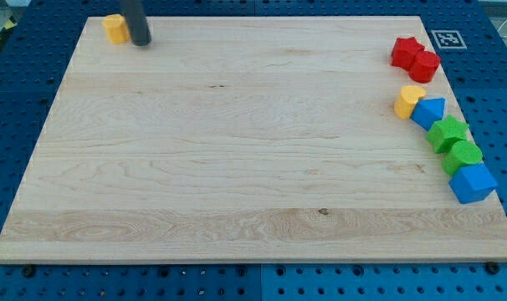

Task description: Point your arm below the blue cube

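Note:
The blue cube (473,183) sits at the view's right edge of the wooden board (237,150), lowest in a column of blocks. My tip (140,42) is at the view's top left, far from the cube, just right of a yellow block (114,28) and close beside it. The rod comes down from the top edge of the view.
Above the blue cube along the right edge are a green round block (464,155), a green star-like block (448,132), a blue triangular block (429,111), a yellow heart-like block (408,100) and two red blocks (407,51) (425,65). A marker tag (448,38) lies off the board.

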Action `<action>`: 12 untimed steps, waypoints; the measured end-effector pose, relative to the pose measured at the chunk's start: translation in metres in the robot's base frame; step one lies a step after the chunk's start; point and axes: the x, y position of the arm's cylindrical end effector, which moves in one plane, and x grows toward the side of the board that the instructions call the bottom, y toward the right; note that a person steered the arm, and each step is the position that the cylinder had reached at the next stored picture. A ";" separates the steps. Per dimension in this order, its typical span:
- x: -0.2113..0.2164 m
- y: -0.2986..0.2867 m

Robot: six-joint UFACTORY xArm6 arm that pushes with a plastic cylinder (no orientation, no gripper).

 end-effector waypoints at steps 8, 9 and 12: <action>0.219 0.226; 0.273 0.289; 0.338 0.506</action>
